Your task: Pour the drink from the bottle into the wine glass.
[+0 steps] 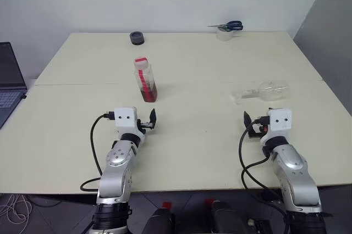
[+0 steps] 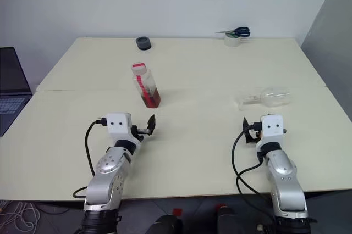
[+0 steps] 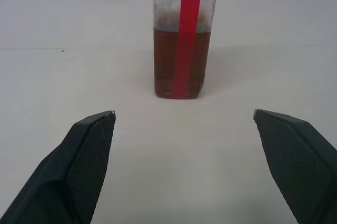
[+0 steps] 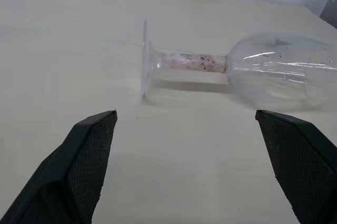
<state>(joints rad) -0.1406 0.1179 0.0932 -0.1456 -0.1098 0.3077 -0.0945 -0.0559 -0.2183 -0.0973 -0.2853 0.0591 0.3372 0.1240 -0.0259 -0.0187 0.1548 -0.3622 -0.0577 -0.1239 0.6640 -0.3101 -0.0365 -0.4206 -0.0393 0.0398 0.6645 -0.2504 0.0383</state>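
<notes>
Right wrist view shows you the clear stemmed wine glass (image 4: pixel 231 69) lying on its side on the pale tabletop (image 1: pixel 192 129), stem crosswise just ahead of your right pincer (image 4: pixel 187 116), spread wide and empty. Left pincer (image 3: pixel 184 114), equally wide and empty, faces the upright red-labelled clear plastic bottle (image 1: pixel 145 79) at frame centre.

The capped bottle (image 1: pixel 145 79) is standing upright left of the table's centre, holding reddish-brown drink (image 3: pixel 179 63) in its lower part. The wine glass (image 1: pixel 263 90) is lying sideways toward the right edge.
</notes>
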